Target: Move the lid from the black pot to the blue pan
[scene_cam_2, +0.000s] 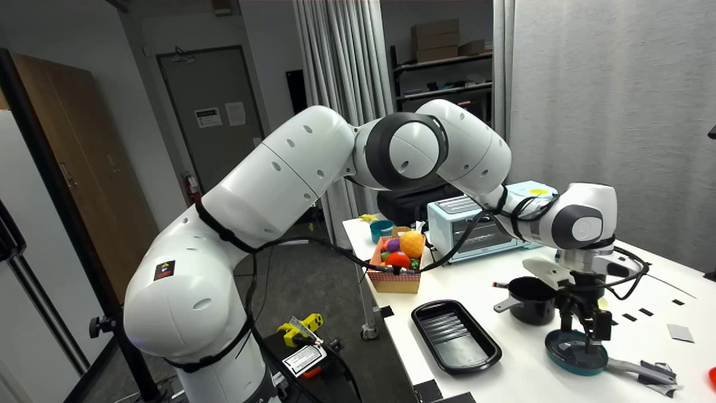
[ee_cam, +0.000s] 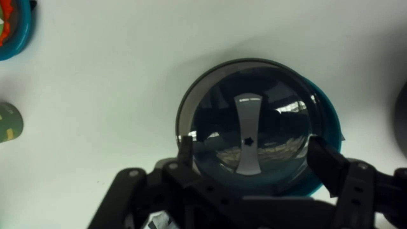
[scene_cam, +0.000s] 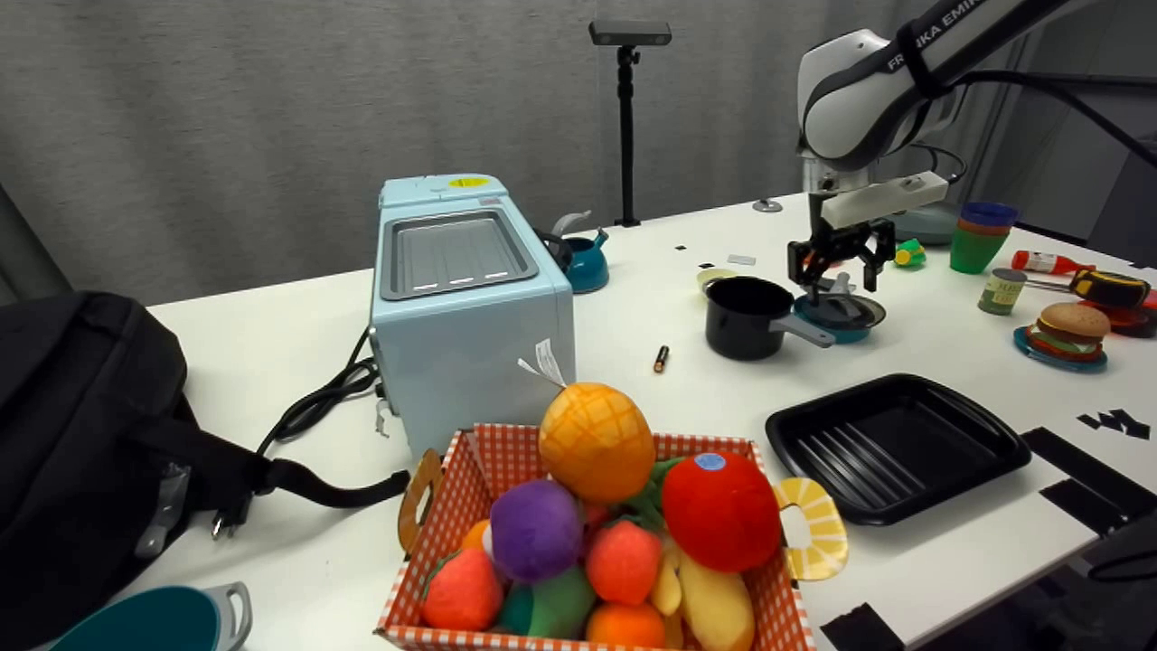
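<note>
The greyish glass lid [ee_cam: 219,105] with a grey strap-like handle rests on the blue pan [ee_cam: 334,124]. It sits off-centre, with the pan's rim showing along one side. The lid [scene_cam: 866,312] and the pan [scene_cam: 848,335] also show in an exterior view. My gripper [ee_cam: 249,140] is open, its fingers apart on both sides of the lid's handle and not touching it. The gripper also shows just above the lid in both exterior views [scene_cam: 841,278] [scene_cam_2: 579,336]. The black pot [scene_cam: 743,321] stands uncovered beside the pan; in the wrist view only its edge [ee_cam: 401,117] shows.
A black grill tray [scene_cam: 904,452] lies near the table edge. A fruit basket [scene_cam: 786,624] and a light blue toaster oven [scene_cam: 470,362] stand farther off. A can [scene_cam: 1001,292], a toy burger [scene_cam: 1068,330] and stacked cups [scene_cam: 979,244] stand on the pan's far side from the pot.
</note>
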### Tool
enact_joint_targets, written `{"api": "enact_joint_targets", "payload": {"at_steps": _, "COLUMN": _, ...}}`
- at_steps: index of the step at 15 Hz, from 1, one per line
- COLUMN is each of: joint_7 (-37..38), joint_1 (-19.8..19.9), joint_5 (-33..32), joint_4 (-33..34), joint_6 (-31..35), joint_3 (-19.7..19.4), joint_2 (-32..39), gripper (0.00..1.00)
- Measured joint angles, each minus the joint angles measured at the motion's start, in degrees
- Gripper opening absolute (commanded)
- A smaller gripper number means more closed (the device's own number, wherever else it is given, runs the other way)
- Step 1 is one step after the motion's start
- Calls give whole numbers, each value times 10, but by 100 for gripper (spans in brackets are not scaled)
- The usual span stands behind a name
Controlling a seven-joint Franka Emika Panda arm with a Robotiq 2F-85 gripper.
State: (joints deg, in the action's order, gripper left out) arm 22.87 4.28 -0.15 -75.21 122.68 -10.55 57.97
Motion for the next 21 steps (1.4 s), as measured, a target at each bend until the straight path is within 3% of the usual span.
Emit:
{"api": "enact_joint_targets", "payload": {"at_steps": 13, "joint_7": -4, "joint_1": -6, "joint_5": 7, "joint_4": 20, "joint_6": 0, "joint_3": 38, "joint_2": -78, "gripper": 100}}
{"api": "enact_joint_targets", "payload": {"at_steps": 21, "joint_7": -46, "joint_1": -5, "joint_5": 16, "joint_4": 10, "joint_6": 0, "joint_3": 60, "joint_2": -148, "gripper": 100}}
